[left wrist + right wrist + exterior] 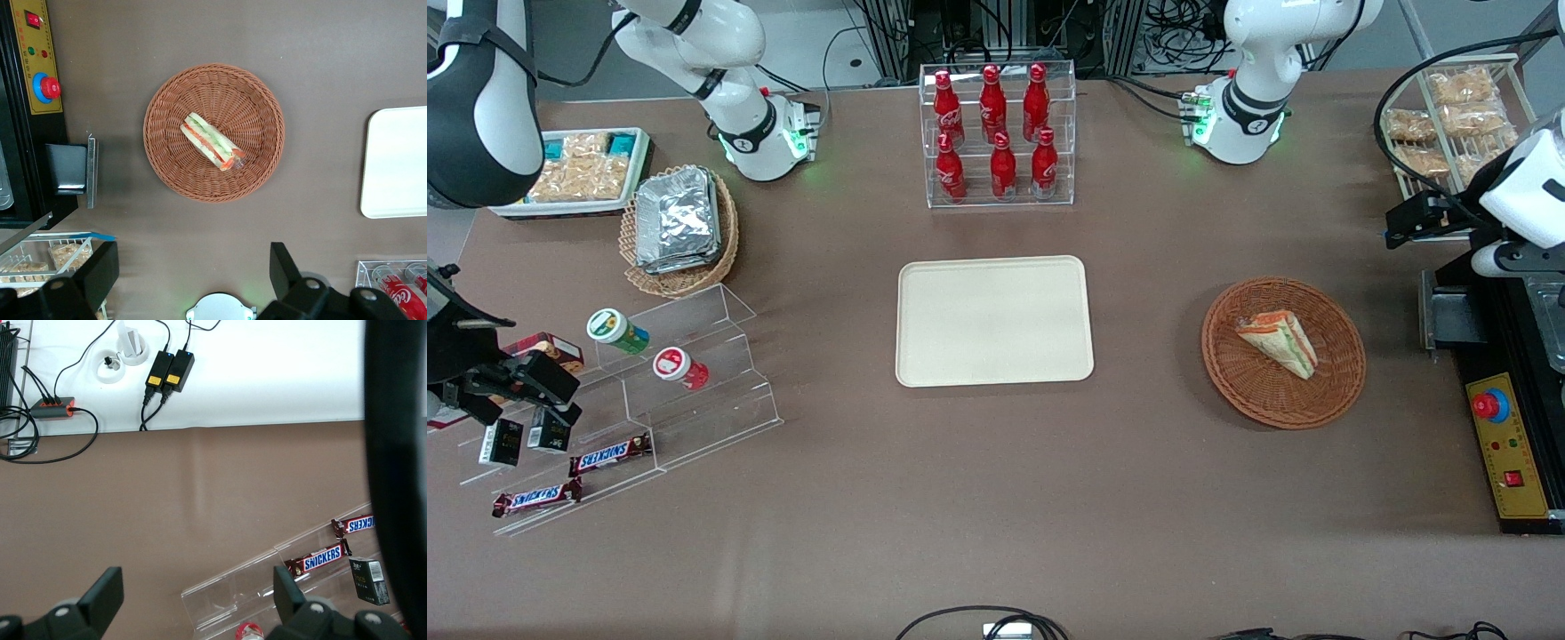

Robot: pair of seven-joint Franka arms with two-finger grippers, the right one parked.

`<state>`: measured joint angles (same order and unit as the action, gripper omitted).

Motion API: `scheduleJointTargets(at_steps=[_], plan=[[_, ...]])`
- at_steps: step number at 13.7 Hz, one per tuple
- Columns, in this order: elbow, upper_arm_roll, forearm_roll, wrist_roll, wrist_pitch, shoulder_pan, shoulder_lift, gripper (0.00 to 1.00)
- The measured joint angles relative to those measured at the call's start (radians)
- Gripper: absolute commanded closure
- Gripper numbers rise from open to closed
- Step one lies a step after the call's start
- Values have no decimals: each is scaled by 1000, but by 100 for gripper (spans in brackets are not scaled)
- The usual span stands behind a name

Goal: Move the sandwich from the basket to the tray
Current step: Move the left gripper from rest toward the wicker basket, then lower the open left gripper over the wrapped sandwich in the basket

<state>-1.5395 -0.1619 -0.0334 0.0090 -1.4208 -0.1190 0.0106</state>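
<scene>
Front view
Bench (1049, 498): brown surface carrying all items.
Tray (994, 321): cream rectangle with rounded corners, flat on the bench, nothing on it.
Basket (1283, 352): round reddish-brown wicker, toward the working arm's end of the bench, well apart from the tray.
Sandwich (1278, 341): triangular wedge lying inside the basket, filling layers showing along its cut edge.
Bottle rack (999, 133): clear tiered stand of red bottles, farther from the camera than the tray.
End effector (1423, 216): black, raised at the working arm's end of the bench, clear of the basket.

Left wrist view
End effector (193, 280): two dark fingers (100, 270) spread wide, released, holding nothing.
Sandwich (213, 141): in the middle of the basket (173, 100), untouched.
Tray (397, 163): only one end visible, bare.
Control box (37, 57): yellow panel with a red button, beside the basket.
</scene>
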Motion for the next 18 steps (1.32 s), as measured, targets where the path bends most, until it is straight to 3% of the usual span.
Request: scheduleJointTargets(at_steps=[9,18], plan=[[-49,34,-8,-21,-27,-29,77,0],[-537,23,-9,-395,-519,-17,10,0]])
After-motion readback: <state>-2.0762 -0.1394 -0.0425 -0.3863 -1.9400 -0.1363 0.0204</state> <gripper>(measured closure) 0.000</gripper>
